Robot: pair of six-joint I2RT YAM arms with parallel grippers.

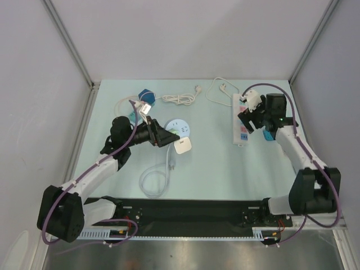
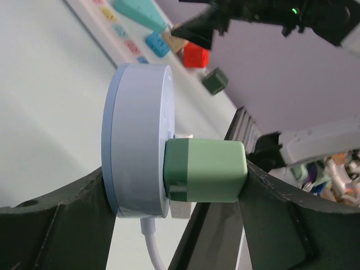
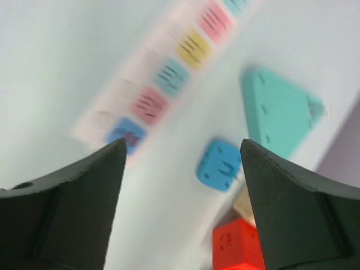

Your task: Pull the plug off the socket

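A: Left wrist view: green plug [image 2: 205,170] sits in the round socket [image 2: 138,140] well above the table [image 2: 45,84], inside the left hand [image 2: 174,188], which stands wide. How to pull?

B: Grip the plug alone and draw it straight out, socket pinned. The arm reaches inward, hand rolled sideways. The right hand [image 3: 183,146] gapes empty by the strip [image 3: 169,79].

We see a green plug [image 2: 208,170] seated in the round white socket [image 2: 138,140], a white cable [image 2: 153,250] leaving below, and our left gripper [image 2: 177,174] spread around both, its fingers [image 2: 270,225] at either end, contact unclear.
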